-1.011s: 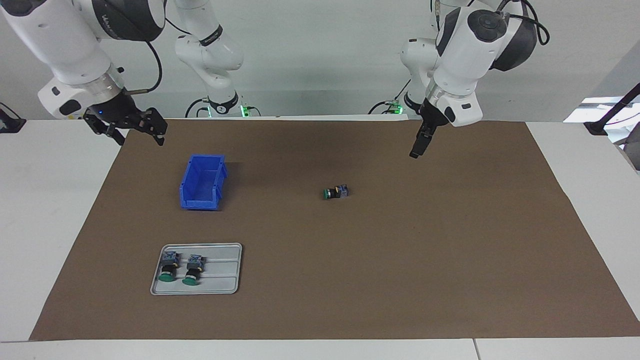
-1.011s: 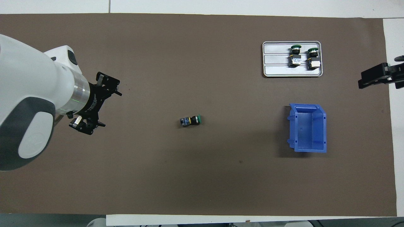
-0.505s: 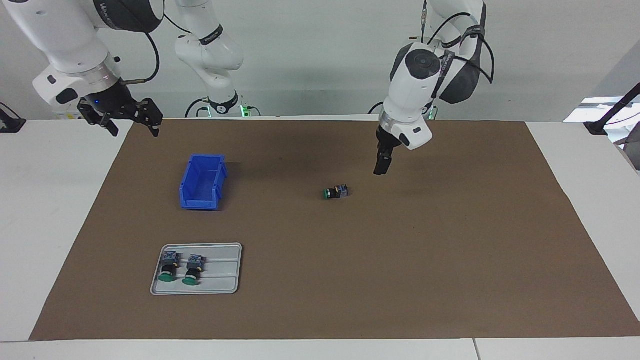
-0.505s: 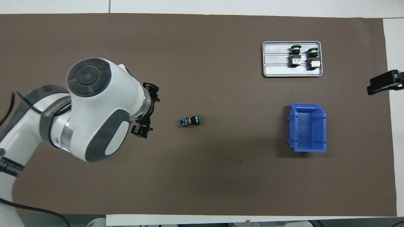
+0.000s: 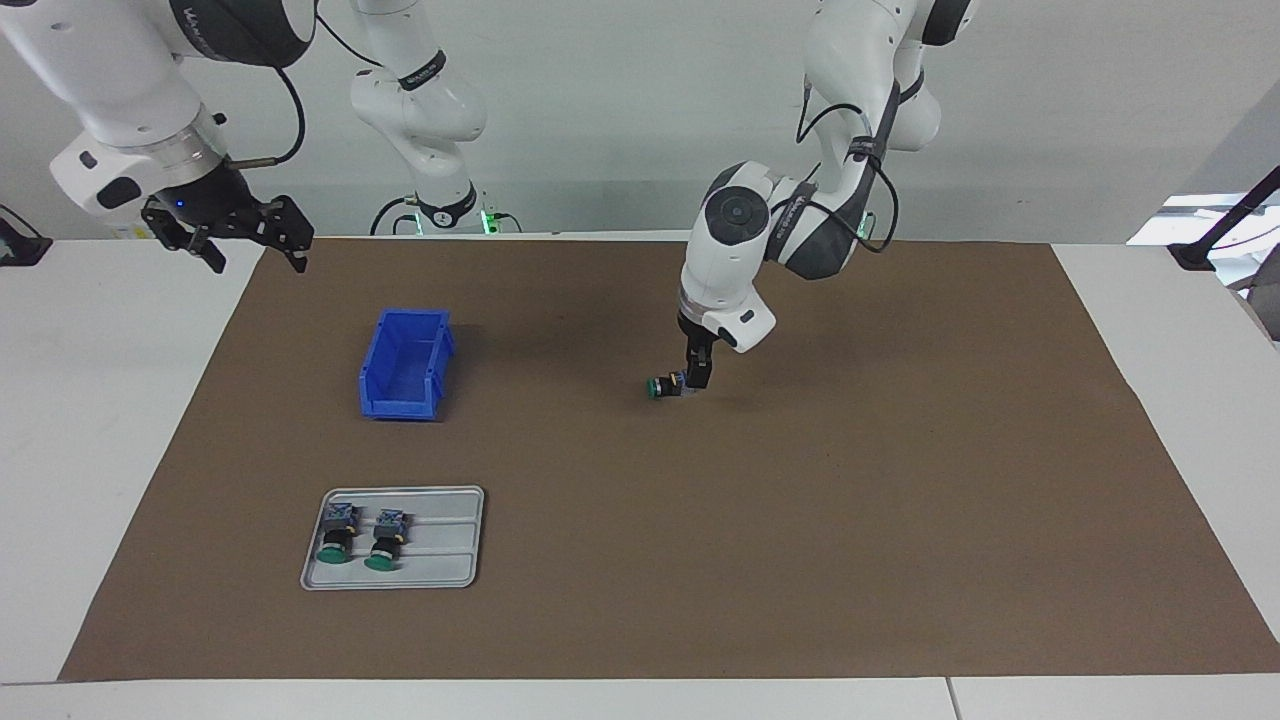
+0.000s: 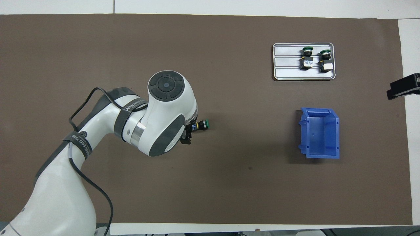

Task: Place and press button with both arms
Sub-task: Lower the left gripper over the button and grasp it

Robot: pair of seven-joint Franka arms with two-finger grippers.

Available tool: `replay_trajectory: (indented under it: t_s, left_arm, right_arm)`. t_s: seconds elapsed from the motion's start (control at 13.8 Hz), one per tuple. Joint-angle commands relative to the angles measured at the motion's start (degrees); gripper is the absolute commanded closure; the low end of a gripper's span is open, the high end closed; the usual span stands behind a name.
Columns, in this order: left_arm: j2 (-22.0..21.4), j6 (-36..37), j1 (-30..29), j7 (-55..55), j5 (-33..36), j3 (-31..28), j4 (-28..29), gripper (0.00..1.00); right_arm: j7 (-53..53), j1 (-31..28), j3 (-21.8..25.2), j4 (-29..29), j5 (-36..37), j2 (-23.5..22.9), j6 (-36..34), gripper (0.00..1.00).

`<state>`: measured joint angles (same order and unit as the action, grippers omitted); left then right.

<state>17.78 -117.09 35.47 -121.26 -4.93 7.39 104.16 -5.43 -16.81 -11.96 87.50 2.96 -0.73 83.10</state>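
Observation:
The button point(image 5: 660, 387) point(image 6: 202, 124) lies on its side in the middle of the brown mat, green cap toward the right arm's end. My left gripper point(image 5: 697, 380) point(image 6: 192, 128) is coming down over the button's grey-blue rear block, open, with its fingers still above it. The wrist hides most of the fingers from above. My right gripper point(image 5: 255, 255) point(image 6: 403, 88) hangs open over the mat's corner at the right arm's end, holding nothing.
A blue bin point(image 5: 405, 365) point(image 6: 320, 132) stands empty toward the right arm's end. Farther from the robots, a grey tray point(image 5: 450, 540) point(image 6: 285, 72) holds two more green-capped buttons point(image 5: 360, 538).
The left arm swung in and down from its own end until its gripper was just above the button. The right gripper drew back a little toward the table's edge.

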Motion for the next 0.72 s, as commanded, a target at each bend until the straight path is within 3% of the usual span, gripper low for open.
replay_trajectory:
  t_s: [0.0,0.36,0.65]
  left_arm:
    - [2.26,-3.14,1.71,-3.71,2.21,-0.8,-1.5,0.01]
    - [5.69,-5.16,3.02,-4.85,2.12,-0.71,-1.59,0.01]
    - [6.22,-7.18,3.2,-7.04,2.21,-0.79,-1.32,0.08]
  right_arm:
    - [-0.55,-0.16,0.35,0.91,-0.23,0.64,1.53,0.02]
    - [-0.37,17.47,18.68,1.79,-0.15,1.78,1.18,0.02]
    - [-0.46,18.31,19.95,1.79,-0.23,1.61,1.36,0.02]
